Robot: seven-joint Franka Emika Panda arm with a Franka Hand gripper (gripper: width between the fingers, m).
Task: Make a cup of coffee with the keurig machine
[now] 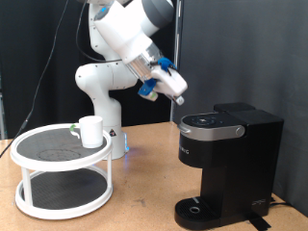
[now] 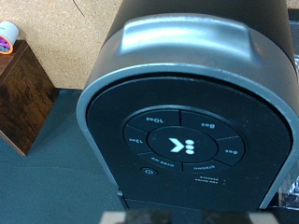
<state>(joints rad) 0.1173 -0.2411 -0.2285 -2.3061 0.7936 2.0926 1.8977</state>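
Note:
The keurig machine [image 1: 229, 154] is a matte-black box with a silver-trimmed rounded lid, standing at the exterior view's right with the lid down. My gripper [image 1: 179, 94] hangs just above and to the left of the lid's front edge, fingers together and holding nothing. The wrist view looks down at a slant on the lid [image 2: 187, 121], its ring of buttons and the silver band at its back. The cup [image 1: 91, 130], a white mug with green on its handle, stands on the top tier of a round stand at the exterior view's left, well away from the machine.
A white two-tier round stand [image 1: 58, 183] occupies the exterior view's left. The robot's white base [image 1: 101, 96] stands behind it. In the wrist view a brown wooden block [image 2: 23, 93] stands beside the machine with a small pod [image 2: 5, 37] on top.

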